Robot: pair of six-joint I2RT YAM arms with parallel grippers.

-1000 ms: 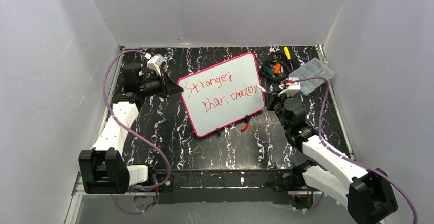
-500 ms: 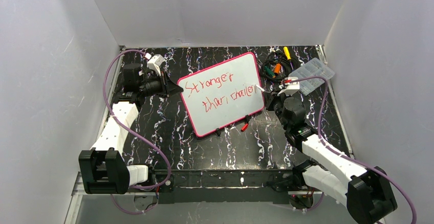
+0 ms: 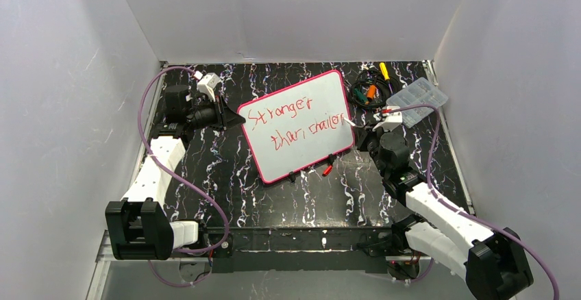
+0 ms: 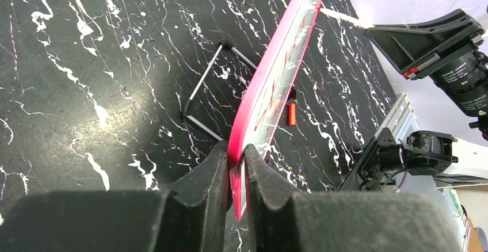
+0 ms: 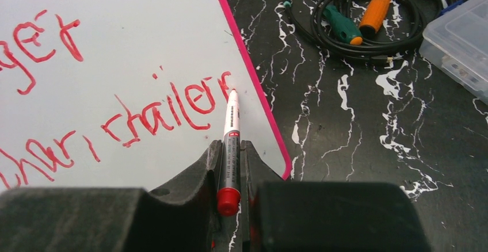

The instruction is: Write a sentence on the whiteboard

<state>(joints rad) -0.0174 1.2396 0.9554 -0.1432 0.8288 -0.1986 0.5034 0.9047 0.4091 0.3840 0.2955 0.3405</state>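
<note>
Marker (image 5: 230, 130): pinched by right gripper (image 5: 231, 148), tip at sentence (image 5: 193, 99) end, just inside whiteboard (image 5: 115, 45) right border (left gripper (image 4: 236, 151) clamps opposite edge).

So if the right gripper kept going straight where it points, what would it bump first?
The whiteboard. The right gripper points its marker at the board's right edge, with the tip at the end of the sentence. It may already touch.
</note>
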